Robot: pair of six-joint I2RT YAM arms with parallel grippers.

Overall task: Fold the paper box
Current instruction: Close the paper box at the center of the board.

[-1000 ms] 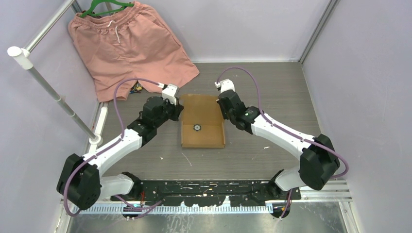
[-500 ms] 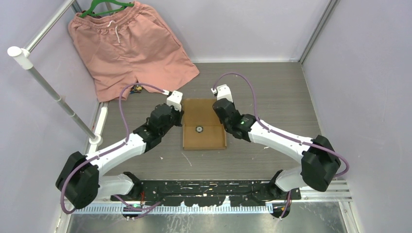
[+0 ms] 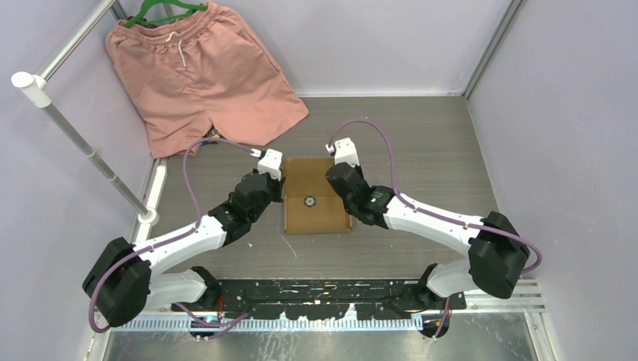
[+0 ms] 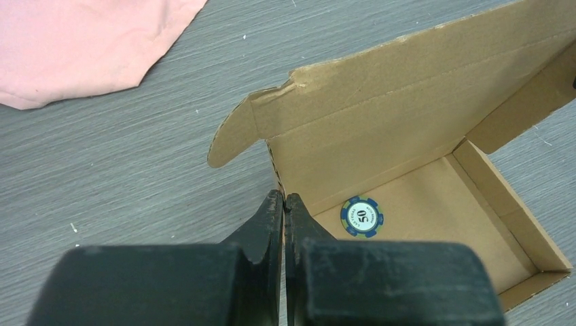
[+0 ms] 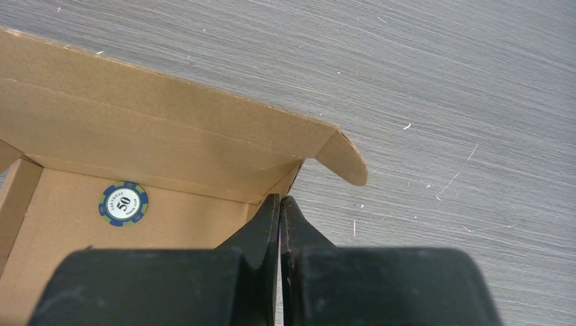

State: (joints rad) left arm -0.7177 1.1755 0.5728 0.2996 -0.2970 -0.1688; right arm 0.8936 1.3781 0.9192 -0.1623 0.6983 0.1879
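The paper box (image 3: 320,214) is an open brown cardboard tray in the middle of the table, its lid panel (image 4: 380,102) rising at the far side with rounded ear tabs (image 5: 343,159). A blue poker chip (image 3: 308,201) lies on its floor, also visible from both wrists (image 4: 361,216) (image 5: 123,202). My left gripper (image 3: 284,197) is shut, its tips (image 4: 284,198) at the top edge of the box's left wall. My right gripper (image 3: 343,194) is shut too, tips (image 5: 279,200) at the right wall near the lid corner. A thin cardboard edge is pinched between each pair of fingers.
Salmon-pink shorts (image 3: 199,71) on a green hanger (image 3: 162,11) lie at the far left, their hem close to the left arm. A white rail (image 3: 83,143) slants along the left side. Pale lilac walls close in the table on three sides.
Both grippers have drawn toward the near side along the box's side walls. The lid panel now stands steeper, and the box has shifted slightly nearer.
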